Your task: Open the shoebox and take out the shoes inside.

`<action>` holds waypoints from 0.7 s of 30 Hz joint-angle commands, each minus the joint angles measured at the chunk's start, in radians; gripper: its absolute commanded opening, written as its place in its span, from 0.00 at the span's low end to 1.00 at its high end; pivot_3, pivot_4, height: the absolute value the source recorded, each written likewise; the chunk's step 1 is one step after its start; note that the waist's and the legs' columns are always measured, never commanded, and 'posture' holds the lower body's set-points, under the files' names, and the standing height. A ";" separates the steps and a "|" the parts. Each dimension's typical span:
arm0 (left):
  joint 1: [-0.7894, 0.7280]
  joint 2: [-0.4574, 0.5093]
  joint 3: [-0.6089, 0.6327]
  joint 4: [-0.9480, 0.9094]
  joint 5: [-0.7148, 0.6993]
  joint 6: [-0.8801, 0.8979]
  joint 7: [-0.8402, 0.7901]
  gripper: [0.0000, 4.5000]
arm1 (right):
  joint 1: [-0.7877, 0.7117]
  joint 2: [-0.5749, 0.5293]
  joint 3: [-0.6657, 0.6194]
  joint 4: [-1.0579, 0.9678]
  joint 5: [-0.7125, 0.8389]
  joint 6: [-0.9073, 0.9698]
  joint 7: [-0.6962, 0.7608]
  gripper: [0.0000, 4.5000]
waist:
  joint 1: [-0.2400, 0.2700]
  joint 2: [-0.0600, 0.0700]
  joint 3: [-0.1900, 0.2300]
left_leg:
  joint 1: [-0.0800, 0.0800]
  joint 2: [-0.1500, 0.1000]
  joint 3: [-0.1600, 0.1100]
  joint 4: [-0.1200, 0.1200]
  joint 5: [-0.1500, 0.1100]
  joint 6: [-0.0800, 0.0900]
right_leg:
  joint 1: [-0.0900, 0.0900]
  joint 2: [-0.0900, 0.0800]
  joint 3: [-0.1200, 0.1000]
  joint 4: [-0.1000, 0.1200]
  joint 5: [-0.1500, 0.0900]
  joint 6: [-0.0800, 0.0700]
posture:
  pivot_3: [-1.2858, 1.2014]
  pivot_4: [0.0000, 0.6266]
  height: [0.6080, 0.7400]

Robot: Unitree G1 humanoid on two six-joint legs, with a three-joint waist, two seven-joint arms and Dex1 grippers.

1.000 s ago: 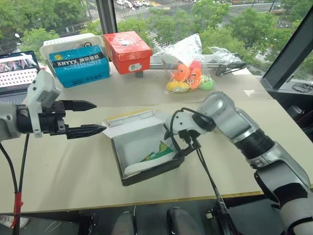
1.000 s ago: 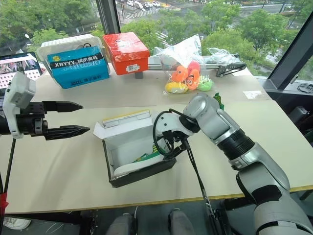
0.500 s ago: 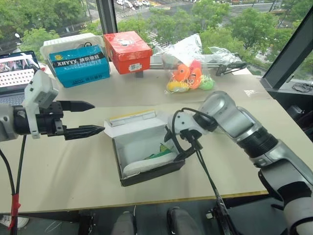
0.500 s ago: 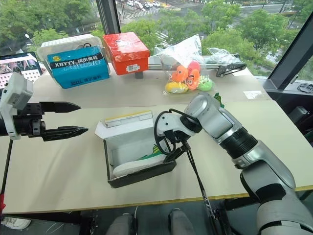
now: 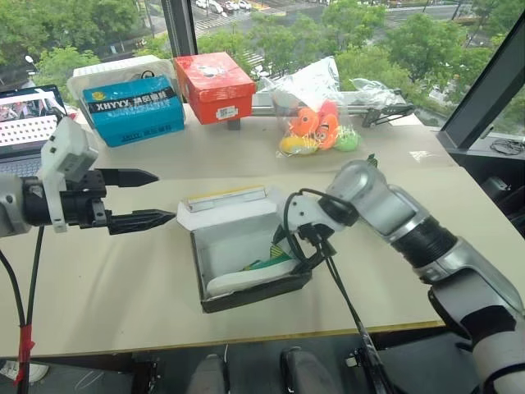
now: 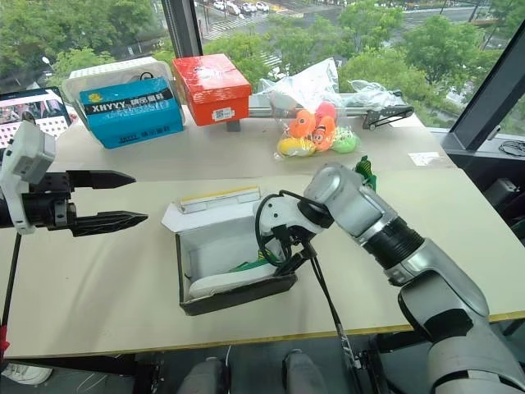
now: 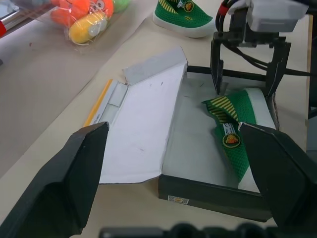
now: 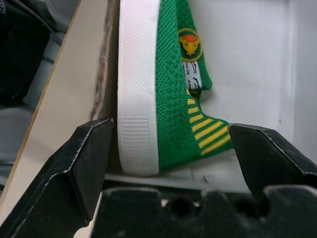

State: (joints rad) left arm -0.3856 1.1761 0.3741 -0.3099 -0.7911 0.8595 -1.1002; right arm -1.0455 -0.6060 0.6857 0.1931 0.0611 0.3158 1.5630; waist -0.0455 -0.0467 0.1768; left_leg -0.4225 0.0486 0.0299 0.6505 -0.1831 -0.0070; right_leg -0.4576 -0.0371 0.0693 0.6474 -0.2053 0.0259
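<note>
1. Your shoebox (image 5: 246, 263) sits near the counter's (image 5: 123, 287) front edge, about midway along it, lid already folded back flat toward the far side with the white lining up.
2. One of the shoes (image 7: 233, 141) lies on its side inside the box against the front wall, pale sole toward that wall, green mesh upper and striped tab facing inward. A second green shoe (image 7: 184, 17) rests on the counter beyond the box, toward the right edge.
3. Your right hand (image 7: 245, 62) hangs over the box at its right end with both fingers spread wide, straddling the shoe's heel end; nothing is gripped yet.
4. Your left hand (image 5: 135, 199) hovers above the counter, left of the box, released and empty.
5. Expect the shoe to be light and soft: the mesh will crush, the sole stays firmer. I'd pinch across sole and upper near the heel, where the wrist view shows the fingers bracketing it.
6. The box looks light too, so it may drag as you lift.
</note>
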 commanded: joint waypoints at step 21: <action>-0.063 0.006 -0.019 0.017 0.015 -0.035 0.004 1.00 | -0.031 0.179 -0.138 0.053 -0.134 -0.304 -0.223 0.14 | 0.000 0.000 0.000 | -0.001 0.000 0.000 0.000 0.000 0.000 | -0.001 0.000 0.000 0.000 0.000 0.000 | 0.52 0.24 1.00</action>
State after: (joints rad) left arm -0.4261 1.1756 0.3458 -0.2914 -0.7815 0.8496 -1.0916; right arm -1.0553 -0.4343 0.5751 0.2641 -0.0466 0.0905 1.3813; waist -0.0454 -0.0467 0.1769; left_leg -0.4232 0.0488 0.0298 0.6504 -0.1831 -0.0071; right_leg -0.4580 -0.0367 0.0692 0.6473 -0.2051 0.0258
